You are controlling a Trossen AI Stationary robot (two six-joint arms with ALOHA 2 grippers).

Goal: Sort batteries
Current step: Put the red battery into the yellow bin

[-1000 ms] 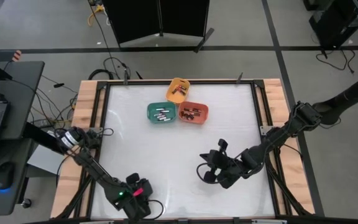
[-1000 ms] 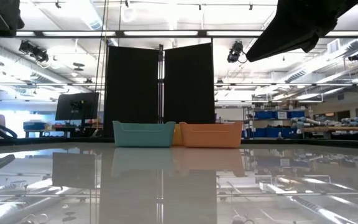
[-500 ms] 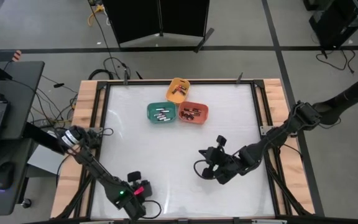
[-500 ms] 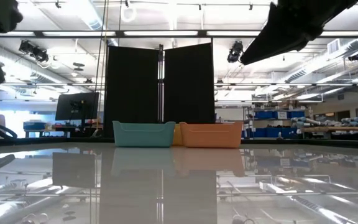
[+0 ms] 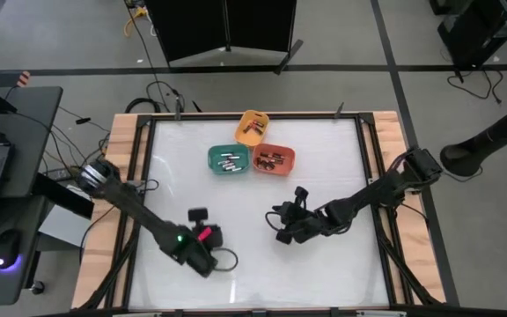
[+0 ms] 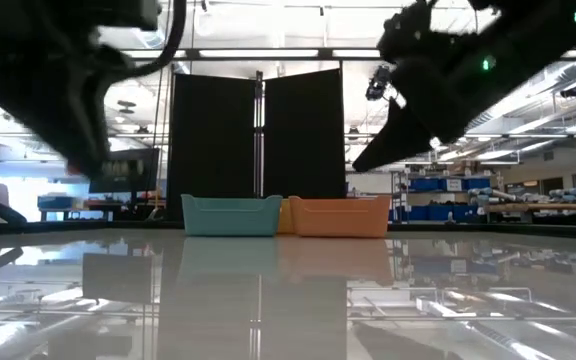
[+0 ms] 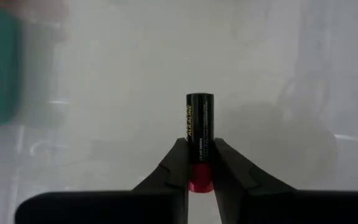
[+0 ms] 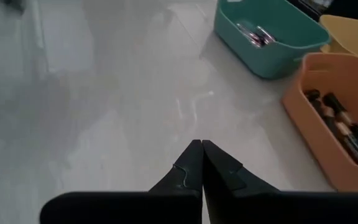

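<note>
Left gripper [image 7: 200,163] clamped on a black-and-red cylindrical battery [image 7: 200,134] above the white tabletop [image 5: 253,273], right gripper [image 8: 202,163] pinched together and empty, near the teal [image 5: 229,160], orange [image 5: 274,159] and yellow plastic bins [image 5: 252,127]

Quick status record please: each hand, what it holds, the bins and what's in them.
left hand: shut on a black and red battery, above the table's near-left part
right hand: shut, empty, over the table right of centre
teal bin: holds batteries
orange bin: holds dark batteries
yellow bin: behind the other two, holds batteries
</note>
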